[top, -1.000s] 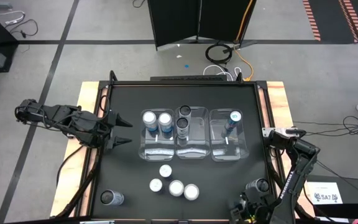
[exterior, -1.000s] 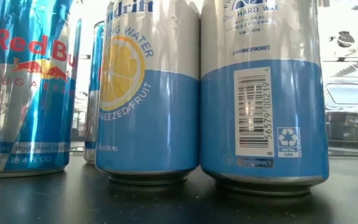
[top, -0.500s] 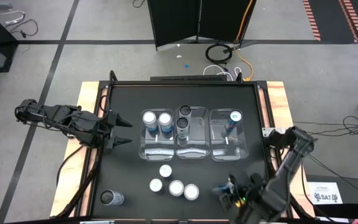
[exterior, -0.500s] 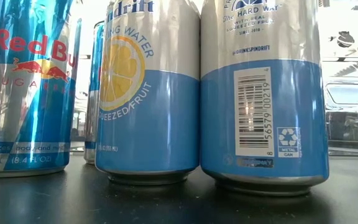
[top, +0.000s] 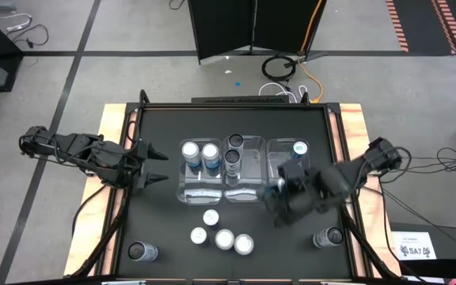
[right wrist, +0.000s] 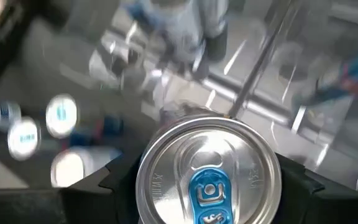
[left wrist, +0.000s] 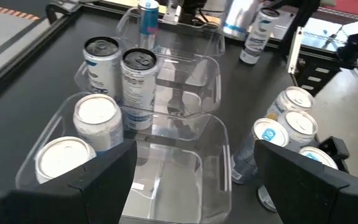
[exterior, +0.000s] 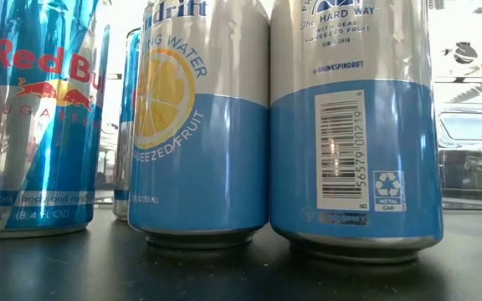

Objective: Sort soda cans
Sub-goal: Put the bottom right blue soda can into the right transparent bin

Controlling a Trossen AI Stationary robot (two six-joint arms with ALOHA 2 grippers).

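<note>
Three clear bins stand in a row mid-table. The left bin (top: 199, 188) holds two white-topped soda cans (top: 199, 152), the middle bin (top: 244, 190) two dark ones (top: 233, 150), and the right bin (top: 305, 190) one slim can (top: 299, 149). Several loose cans (top: 222, 234) stand near the front edge and fill the low view (exterior: 199, 125). My right gripper (top: 285, 187) hangs over the right bin's near wall, shut on a silver-topped can (right wrist: 209, 177) with a blue tab. My left gripper (top: 155, 166) waits open at the table's left edge. My right gripper pinches the can between its two fingers, one on each side of the can's upper wall (right wrist: 143, 186), just under the top rim. The fingers come from above, slanting down. The can is lifted clear of the table, its top toward the wrist camera.
A dark can (top: 141, 252) stands at the near left corner and another can (top: 328, 236) at the near right. The bins' clear walls (left wrist: 219, 134) rise between the cans. Bare black table lies along the far edge and to the left of the bins.
My right gripper has risen from the near right corner and swung toward the far edge and the right bin, rolling its wrist as it went. The silver-topped can has gone with it, lifted clear of the table.
</note>
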